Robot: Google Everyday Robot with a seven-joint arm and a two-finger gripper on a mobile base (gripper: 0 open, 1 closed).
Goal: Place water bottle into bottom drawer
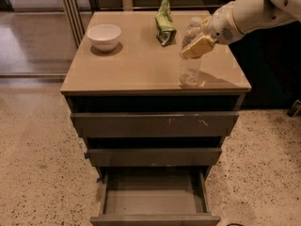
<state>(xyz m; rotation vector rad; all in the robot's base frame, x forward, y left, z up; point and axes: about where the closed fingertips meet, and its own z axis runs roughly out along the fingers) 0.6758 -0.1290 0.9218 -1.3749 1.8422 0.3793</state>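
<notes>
The water bottle (190, 65), clear with a white cap, stands upright on the right part of the cabinet top (136, 69), near its front edge. My gripper (197, 44) reaches in from the upper right, and its tan fingers (199, 45) are closing around the bottle's upper half. The bottle's base is at or just above the surface; I cannot tell which. The bottom drawer (153, 194) is pulled out at the foot of the cabinet, and its grey inside holds nothing.
A white bowl (104, 36) sits at the top's back left. A green snack bag (164, 20) lies at the back, just left of the bottle. The scratched top drawer (155, 125) and the middle drawer (155, 157) stick out slightly. Speckled floor surrounds the cabinet.
</notes>
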